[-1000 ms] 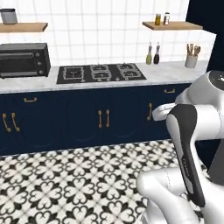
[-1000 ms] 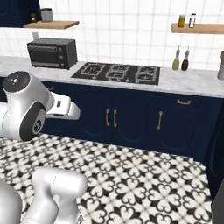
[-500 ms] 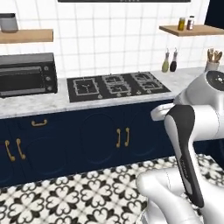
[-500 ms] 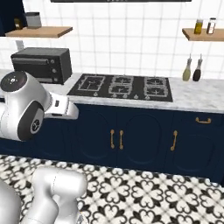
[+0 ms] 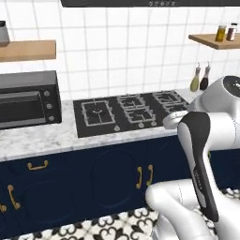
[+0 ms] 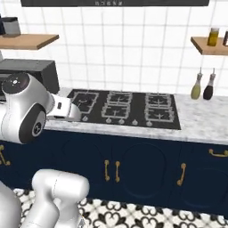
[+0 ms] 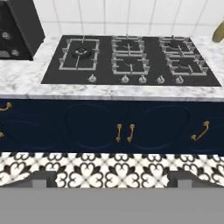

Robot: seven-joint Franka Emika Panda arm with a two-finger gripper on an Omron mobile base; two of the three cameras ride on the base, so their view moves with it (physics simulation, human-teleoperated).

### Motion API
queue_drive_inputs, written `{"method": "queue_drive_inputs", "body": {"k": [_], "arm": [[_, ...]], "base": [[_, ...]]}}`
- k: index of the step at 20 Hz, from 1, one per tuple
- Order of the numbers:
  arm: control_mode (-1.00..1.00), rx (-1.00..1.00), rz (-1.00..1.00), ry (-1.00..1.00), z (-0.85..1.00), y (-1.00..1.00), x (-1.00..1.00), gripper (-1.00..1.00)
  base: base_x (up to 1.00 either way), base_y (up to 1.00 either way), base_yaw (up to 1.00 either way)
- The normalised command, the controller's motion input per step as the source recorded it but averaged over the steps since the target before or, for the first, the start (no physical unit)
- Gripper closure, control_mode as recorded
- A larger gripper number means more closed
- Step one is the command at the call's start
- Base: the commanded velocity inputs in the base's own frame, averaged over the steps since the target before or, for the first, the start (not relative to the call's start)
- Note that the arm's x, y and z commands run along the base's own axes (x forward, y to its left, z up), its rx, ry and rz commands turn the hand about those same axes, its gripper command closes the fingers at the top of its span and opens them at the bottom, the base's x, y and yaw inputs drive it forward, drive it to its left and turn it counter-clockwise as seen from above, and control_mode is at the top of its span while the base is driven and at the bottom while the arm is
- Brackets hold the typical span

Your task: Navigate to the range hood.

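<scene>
Tool [image 7: 112,177], seemingly open, faces cooktop [image 7: 131,61] under range hood [image 6: 115,2].

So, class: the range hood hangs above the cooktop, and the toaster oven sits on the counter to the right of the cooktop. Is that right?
Not quite. The toaster oven sits to the left of the cooktop, as the left base view shows. The range hood does hang above the cooktop.

1. In the left base view we look forward and down from behind the arm, close to the cooktop [image 5: 133,112], with the range hood [image 5: 150,3] at the top edge.
2. The right base view faces the same cooktop [image 6: 127,108] and range hood [image 6: 114,2] from the other side.
3. The hand view looks down at the cooktop [image 7: 131,59] and the navy cabinets [image 7: 109,127], which all three views share.
</scene>
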Motion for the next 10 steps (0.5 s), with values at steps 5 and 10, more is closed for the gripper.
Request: {"method": "queue_drive_inputs", "body": {"k": [5,10], "arm": [[1.0,0.0,0.0,0.0,0.0,0.0,0.0,-1.0],[1.0,0.0,0.0,0.0,0.0,0.0,0.0,-1.0]], "base": [[1.0,-0.35,0.11],[1.0,-0.68,0.2]]}}
